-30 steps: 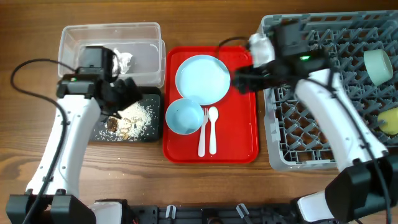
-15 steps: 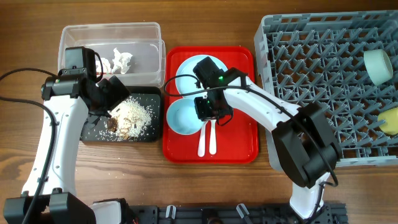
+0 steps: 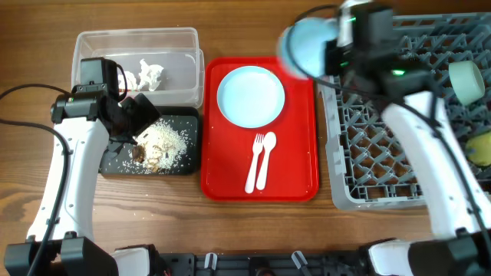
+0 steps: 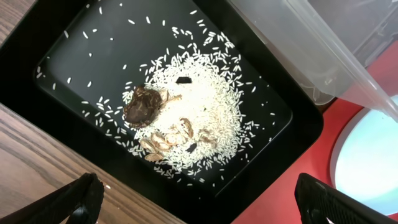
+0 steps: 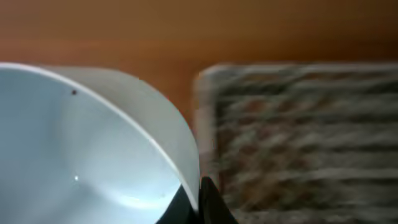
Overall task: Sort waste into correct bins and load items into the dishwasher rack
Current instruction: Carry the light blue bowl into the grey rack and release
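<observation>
My right gripper (image 3: 331,55) is shut on the rim of the pale blue bowl (image 3: 305,44), which hangs blurred in the air between the red tray and the dishwasher rack (image 3: 383,130). In the right wrist view the bowl (image 5: 93,143) fills the left, its rim pinched at my gripper (image 5: 200,200). The pale blue plate (image 3: 251,96), white fork (image 3: 252,162) and spoon (image 3: 265,159) lie on the red tray. My left gripper (image 3: 142,123) hovers open over the black tray (image 4: 56,74), which holds rice and brown food leftovers (image 4: 180,118). White tissue (image 3: 151,75) lies in the clear tub (image 3: 100,50).
A mint-green bowl (image 3: 465,80) and a yellow cup (image 3: 480,149) sit at the rack's right side. The flat red tray (image 3: 299,184) lies between the bins and the rack. Stray rice grains dot the wood beside the black tray. The clear tub's corner (image 4: 323,43) overhangs the red tray.
My right gripper closed on the blue bowl's rim and lifted it off the red tray, up and right toward the rack. The left arm has stayed over the black tray.
</observation>
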`<state>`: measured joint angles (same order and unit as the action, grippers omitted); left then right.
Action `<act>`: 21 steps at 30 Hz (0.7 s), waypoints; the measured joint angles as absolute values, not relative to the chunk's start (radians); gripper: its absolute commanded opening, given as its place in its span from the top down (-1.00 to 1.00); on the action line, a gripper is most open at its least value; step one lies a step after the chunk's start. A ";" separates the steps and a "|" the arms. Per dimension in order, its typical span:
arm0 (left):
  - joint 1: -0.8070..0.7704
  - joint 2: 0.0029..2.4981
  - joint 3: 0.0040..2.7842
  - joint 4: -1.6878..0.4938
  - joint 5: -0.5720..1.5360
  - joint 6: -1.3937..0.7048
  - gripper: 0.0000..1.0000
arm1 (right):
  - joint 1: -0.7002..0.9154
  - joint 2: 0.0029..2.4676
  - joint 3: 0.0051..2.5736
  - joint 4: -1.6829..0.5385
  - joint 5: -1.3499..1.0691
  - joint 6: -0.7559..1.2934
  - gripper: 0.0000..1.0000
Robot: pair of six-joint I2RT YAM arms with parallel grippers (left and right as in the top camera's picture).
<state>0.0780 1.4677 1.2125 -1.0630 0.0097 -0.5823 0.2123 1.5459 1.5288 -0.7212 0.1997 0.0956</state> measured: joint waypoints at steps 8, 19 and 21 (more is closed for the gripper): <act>0.078 1.468 1.213 -1.055 0.013 -0.582 -1.00 | -0.069 1.655 1.525 -0.356 0.870 -0.242 0.91; 0.078 1.468 1.213 -1.055 0.013 -0.582 -1.00 | -0.104 2.041 1.525 -0.257 1.161 -0.243 0.91; 0.078 1.468 1.213 -1.055 0.013 -0.582 -1.00 | -0.096 2.041 1.525 -0.265 1.171 -0.209 0.91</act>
